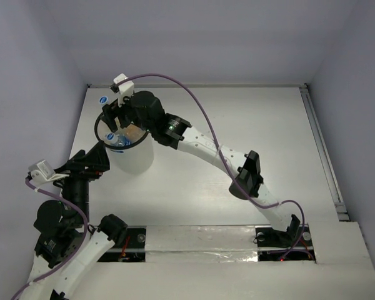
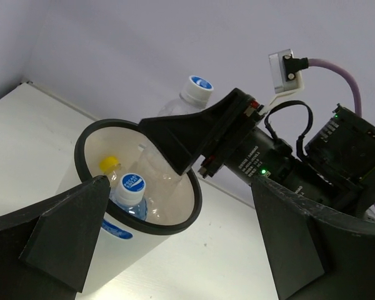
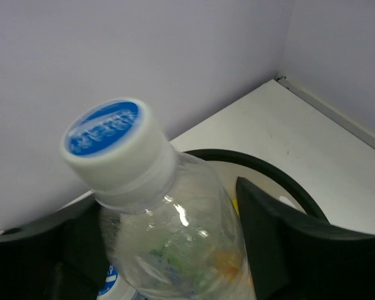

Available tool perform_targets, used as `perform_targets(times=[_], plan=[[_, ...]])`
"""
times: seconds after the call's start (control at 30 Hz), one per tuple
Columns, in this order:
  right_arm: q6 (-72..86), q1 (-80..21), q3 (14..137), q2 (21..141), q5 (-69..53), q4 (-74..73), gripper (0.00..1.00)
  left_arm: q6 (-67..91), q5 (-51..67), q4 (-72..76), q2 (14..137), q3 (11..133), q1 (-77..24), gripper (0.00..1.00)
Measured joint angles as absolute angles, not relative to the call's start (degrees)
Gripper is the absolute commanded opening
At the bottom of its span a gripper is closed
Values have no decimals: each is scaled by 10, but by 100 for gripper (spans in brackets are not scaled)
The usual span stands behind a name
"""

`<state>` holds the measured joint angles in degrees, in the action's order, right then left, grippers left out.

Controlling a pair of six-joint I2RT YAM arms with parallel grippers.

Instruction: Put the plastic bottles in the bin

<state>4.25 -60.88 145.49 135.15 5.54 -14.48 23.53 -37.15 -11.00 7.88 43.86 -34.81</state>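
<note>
**One bottle being released over the bin [image 1: 135, 161] at the upper left of the tabletop [image 1: 237, 125]**

Jaws of the right arm [image 1: 203, 145] are opening around one clear bottle [image 3: 175, 231], whose blue-and-white cap points toward the upper left in the top view. Inside the black-rimmed bin two caps can be counted, one blue cap [image 2: 132, 184] and one yellow cap [image 2: 108, 164]. The clear plastic beside them cannot be counted. Jaws of the left arm [image 1: 81, 250] stand spread and empty, just beside the bin's lower-left side.
</note>
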Motion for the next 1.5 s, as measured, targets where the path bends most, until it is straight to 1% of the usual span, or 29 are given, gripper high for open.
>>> perform_targets(times=[0.1, 0.33, 0.53, 0.87, 1.0, 1.07, 1.1, 1.17, 1.2, 1.23, 1.43, 1.47, 1.5], plan=[[45, -609, 1452, 1359, 53, -134, 91, 235, -371, -110, 80, 439, -348, 97], [69, -609, 1372, 1349, 51, -101, 100, 235, -371, -110, 82, 439, -348, 98], [90, -608, 1294, 1273, 42, -89, 100, 235, -371, -114, 82, 446, -348, 99], [95, -608, 1278, 1175, 24, -73, 100, 235, -371, -121, 90, 469, -348, 99], [95, -608, 1229, 1139, 23, -53, 100, 235, -369, -129, 94, 477, -348, 99], [97, -608, 1192, 1119, 23, -43, 99, 235, -366, -134, 101, 485, -348, 99], [98, -608, 1164, 1104, 24, -26, 92, 235, -365, -136, 105, 489, -348, 99], [100, -608, 1099, 1064, 29, -7, 87, 235, -362, -137, 108, 492, -348, 99], [101, -609, 1055, 1037, 33, 10, 81, 235, -361, -139, 108, 493, -348, 99], [102, -609, 1027, 1015, 37, 14, 79, 235, -360, -141, 108, 493, -348, 99], [103, -608, 886, 875, 75, 82, 76, 239, -353, -151, 115, 498, -348, 99], [103, -608, 870, 856, 82, 93, 74, 240, -351, -151, 118, 498, -348, 99], [103, -608, 855, 837, 88, 102, 71, 241, -349, -152, 121, 498, -348, 99]])
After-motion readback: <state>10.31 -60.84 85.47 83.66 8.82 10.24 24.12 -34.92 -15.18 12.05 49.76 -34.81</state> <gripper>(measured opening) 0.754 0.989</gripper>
